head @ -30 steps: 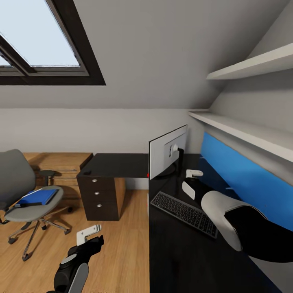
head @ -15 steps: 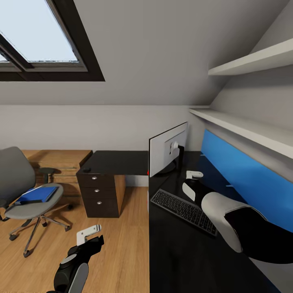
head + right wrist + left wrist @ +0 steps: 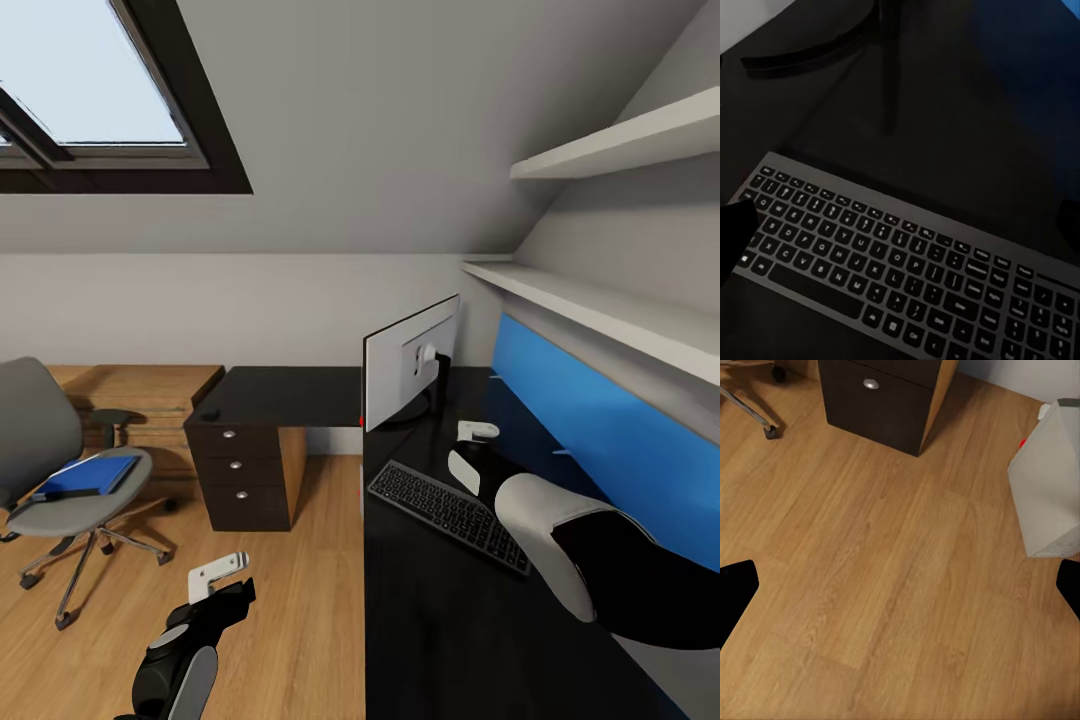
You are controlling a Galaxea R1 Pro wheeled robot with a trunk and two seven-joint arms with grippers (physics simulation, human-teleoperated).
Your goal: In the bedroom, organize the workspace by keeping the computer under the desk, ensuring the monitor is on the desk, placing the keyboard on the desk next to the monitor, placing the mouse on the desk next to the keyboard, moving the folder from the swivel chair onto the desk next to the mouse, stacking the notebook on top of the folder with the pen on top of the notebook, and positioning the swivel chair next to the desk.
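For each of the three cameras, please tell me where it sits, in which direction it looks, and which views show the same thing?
Head: high on the robot, facing desk, both arms showing.
Left wrist: near left hand, looking down at floor, fingertips at edges.
Right wrist: above desk, facing keyboard.
Shared: head and right wrist show keyboard; head and left wrist show drawer unit.

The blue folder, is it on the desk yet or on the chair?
On the chair: the blue folder lies flat on the swivel chair seat.

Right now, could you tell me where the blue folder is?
In the head view's left, the folder lies on the swivel chair seat, on the wooden floor left of the drawer unit.
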